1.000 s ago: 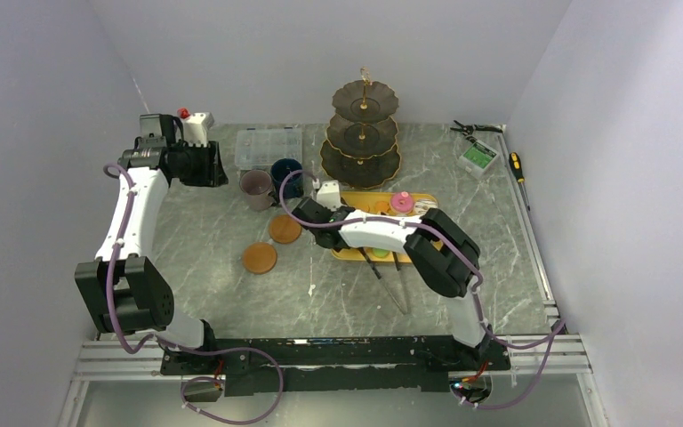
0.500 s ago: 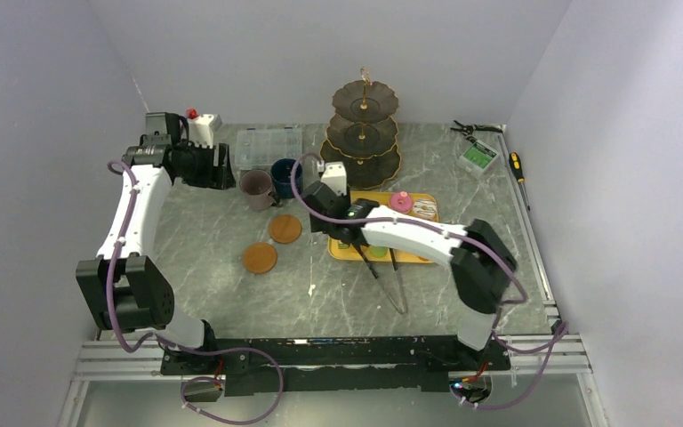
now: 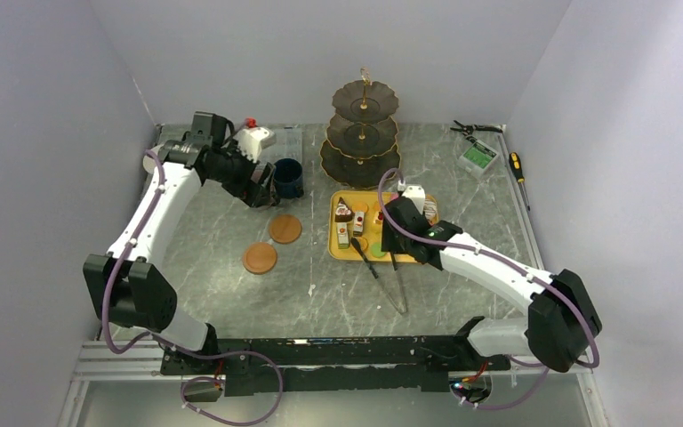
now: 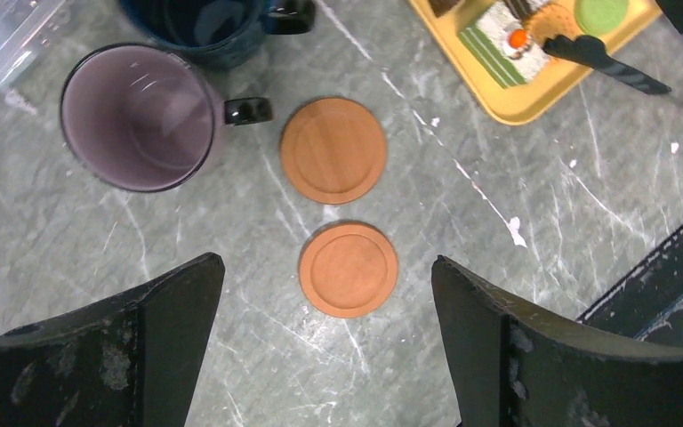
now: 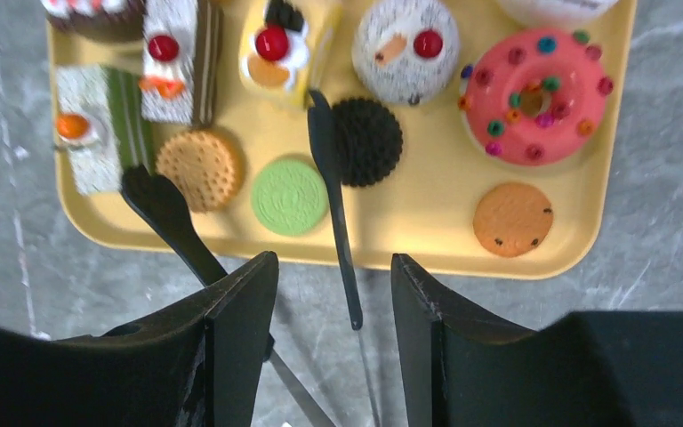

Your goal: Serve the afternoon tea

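**Visitor:** Top external view first, please. What is furthest left of the yellow tray [image 5: 436, 231]?

**Onlooker:** Well left of the tray, the left gripper [image 4: 326, 267] hangs above the marbled table [image 3: 231, 294]. Its jaws are spread wide and there is nothing between them. From its wrist camera I see the mauve mug [image 4: 138, 116] standing upright and empty. The navy mug [image 4: 200, 22] is just beside it, on the tray's side.

**Visitor:** And between the mugs and the tray?

**Onlooker:** Two brown round coasters lie flat and bare, left of the tray. One coaster [image 4: 332, 149] is by the mauve mug's handle. The other coaster [image 4: 349, 269] lies a little apart from it, under the gripper.

**Visitor:** What is on the tray itself?

**Onlooker:** There are cake slices [image 5: 178, 58] at its left end, then a green macaron [image 5: 289, 196]. A pink donut [image 5: 538, 93] and an orange macaron [image 5: 513, 218] sit at its right end. Black tongs [image 3: 382, 276] rest their tips on the tray, with the handles out on the table off its near edge.

**Visitor:** And the stand?

**Onlooker:** The dark three-tier stand [image 3: 362, 133] rises just behind the tray, and all its tiers are bare.

**Visitor:** What about the right arm?

**Onlooker:** The right gripper [image 5: 332, 262] hovers over the tray's near edge. Its fingers are parted and grip nothing. Far right of the tray, a screwdriver [image 3: 518, 166] lies by the wall.
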`<action>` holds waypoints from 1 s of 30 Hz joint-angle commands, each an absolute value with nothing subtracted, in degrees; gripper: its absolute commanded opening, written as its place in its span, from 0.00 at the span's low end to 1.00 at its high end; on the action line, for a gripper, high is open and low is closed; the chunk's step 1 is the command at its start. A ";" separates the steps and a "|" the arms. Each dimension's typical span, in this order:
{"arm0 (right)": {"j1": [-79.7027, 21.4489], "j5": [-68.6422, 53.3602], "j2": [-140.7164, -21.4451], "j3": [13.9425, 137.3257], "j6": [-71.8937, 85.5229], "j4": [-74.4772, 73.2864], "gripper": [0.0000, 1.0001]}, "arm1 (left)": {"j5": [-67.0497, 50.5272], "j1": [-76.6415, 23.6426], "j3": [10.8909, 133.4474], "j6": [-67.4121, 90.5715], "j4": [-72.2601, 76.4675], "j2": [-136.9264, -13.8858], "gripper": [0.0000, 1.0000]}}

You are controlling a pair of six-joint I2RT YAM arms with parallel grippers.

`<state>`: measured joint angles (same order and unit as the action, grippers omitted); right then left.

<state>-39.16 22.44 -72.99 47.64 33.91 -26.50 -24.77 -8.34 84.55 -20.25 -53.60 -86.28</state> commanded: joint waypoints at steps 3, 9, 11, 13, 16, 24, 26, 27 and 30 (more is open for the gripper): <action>-38.17 17.95 -72.83 43.93 33.13 -25.94 0.54 | -27.74 -12.69 88.88 -28.69 -59.96 -88.07 0.94; -36.49 14.98 -75.47 41.76 32.38 -21.47 0.51 | -32.05 -13.62 87.62 -40.82 -64.38 -85.46 0.94; -36.51 13.91 -77.14 42.00 31.83 -19.82 0.50 | -33.85 -13.88 86.49 -44.14 -63.97 -83.10 0.94; -36.49 13.64 -78.86 42.42 31.41 -18.56 0.48 | -34.85 -14.54 85.32 -45.23 -62.46 -81.17 0.94; -36.48 13.67 -81.37 42.97 30.78 -17.66 0.41 | -36.09 -16.07 84.50 -45.86 -61.67 -79.62 0.94; -37.34 18.16 -81.92 44.16 28.96 -19.87 0.09 | -39.09 -20.92 77.74 -50.41 -60.49 -75.38 0.94; -38.38 19.81 -80.62 45.42 27.77 -22.18 0.04 | -39.61 -22.99 74.74 -54.22 -58.34 -72.29 0.94; -38.93 20.35 -79.82 46.31 27.07 -23.62 0.02 | -39.43 -24.85 73.21 -55.50 -56.88 -70.88 0.94; -40.39 21.14 -77.43 48.91 24.82 -28.40 0.00 | -38.41 -29.17 69.27 -59.87 -52.29 -67.23 0.94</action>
<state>-38.68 17.96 -81.97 43.86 28.42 -23.18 -36.16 -24.38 72.27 -51.42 -58.87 -73.14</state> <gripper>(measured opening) 0.077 0.935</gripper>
